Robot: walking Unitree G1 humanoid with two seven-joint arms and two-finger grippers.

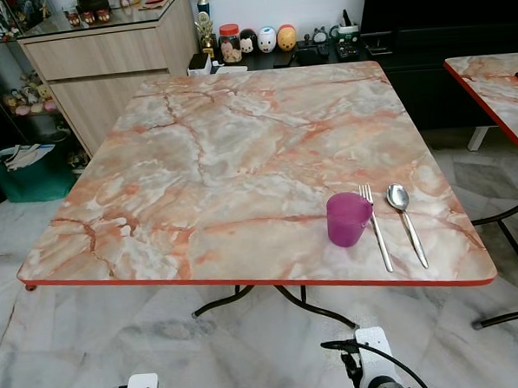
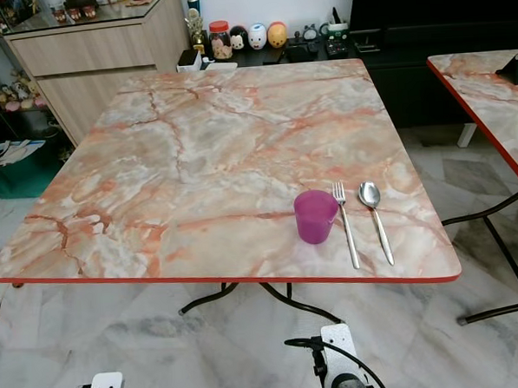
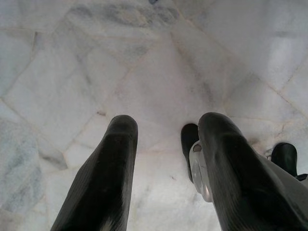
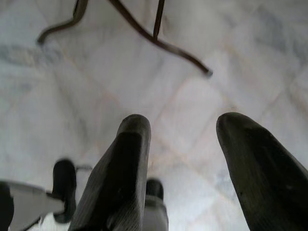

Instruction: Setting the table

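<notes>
Nearest the camera, both arms hang low over the pale grey marble-tiled floor [image 1: 68, 360], below the table's front edge. The left gripper [image 3: 166, 163] points down at the tiles with its two long black fingers spread apart and nothing between them. The right gripper [image 4: 185, 163] hangs the same way, fingers parted and empty, with the black curved metal table legs [image 4: 144, 31] beyond it.

Above them stands the square table with a pink-and-cream marble-pattern top and red edge [image 1: 214, 162]. Close to its front edge, toward the robot's right, a single place setting is laid out. A small translucent purple plastic cup [image 1: 347, 218] stands upright. Just beside it on the right lies a silver metal fork [image 1: 375, 228], tines pointing away from the robot. Just right of that lies a silver metal spoon [image 1: 406, 223], bowl also pointing away. The fork and spoon lie roughly parallel and apart from each other. No plate or napkin lies with them, and the rest of the tabletop is bare.

As a judgement, one drinking-and-cutlery setting looks placed and let go of; whether a plate or further settings are still wanted cannot be told from here.

Further back, a light wooden cabinet [image 1: 104, 63] stands at the left, and a low dark shelf holds small round figurines [image 1: 267, 40]. A second matching marble-pattern table [image 1: 497, 90] shows at the right edge.
</notes>
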